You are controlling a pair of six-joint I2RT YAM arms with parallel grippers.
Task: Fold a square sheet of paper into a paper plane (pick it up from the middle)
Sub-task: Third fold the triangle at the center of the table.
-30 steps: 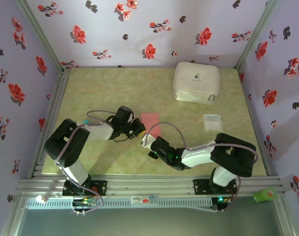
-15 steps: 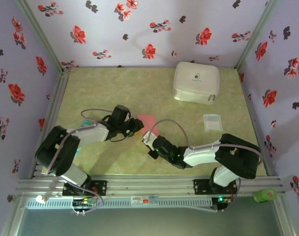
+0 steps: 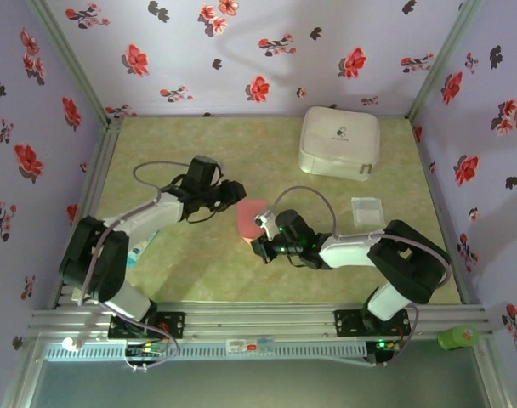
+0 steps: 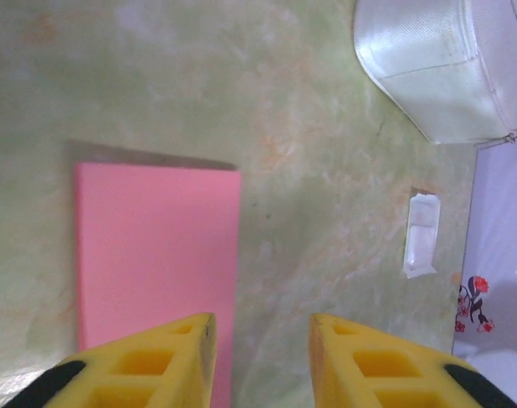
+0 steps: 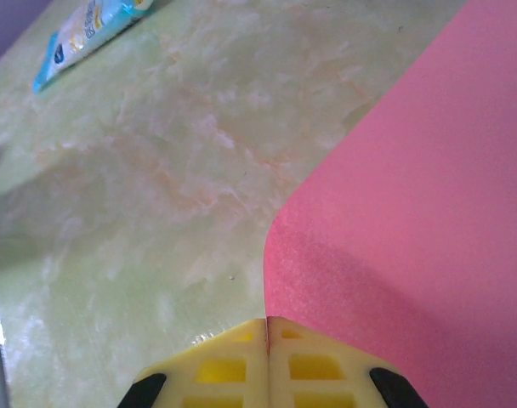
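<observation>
**Salmon-red and featherlight: the thin square sheet of paper [image 3: 248, 217] hangs from the right claw [image 3: 260, 228]**

Over at the right wrist, the right claw [image 5: 267, 327] has its yellow fingers pressed tight together, and the sheet [image 5: 411, 212] sweeps out from between them, bowing up and away. That's a pinch on the paper's edge. From above, the sheet sits mid-tabletop between the two arms, tipped up off the pale green marbled tabletop [image 3: 207, 153] rather than lying flat.

The left claw [image 3: 238, 195] is spread, nothing in it. Its wrist view shows the left claw [image 4: 260, 340] looking down on the sheet [image 4: 156, 246], which throws a shadow along its far edge.

Handling? Next to no weight, I'd judge, and floppy: it curls under a single pinch, creases for good if squeezed carelessly, and could slide on this smooth top. An edge pinch lets it droop, so the steadier hold looks to be mid-edge, with the second claw taking the opposite side.

Compared with a second ago: the sheet then lay flat and wider-looking, and the left claw was shut right beside it. Now that claw has opened and drawn back toward the far left, while the right arm has swung inward and raised the paper. The white rounded-square zip case [image 3: 339, 142] hasn't budged.
</observation>
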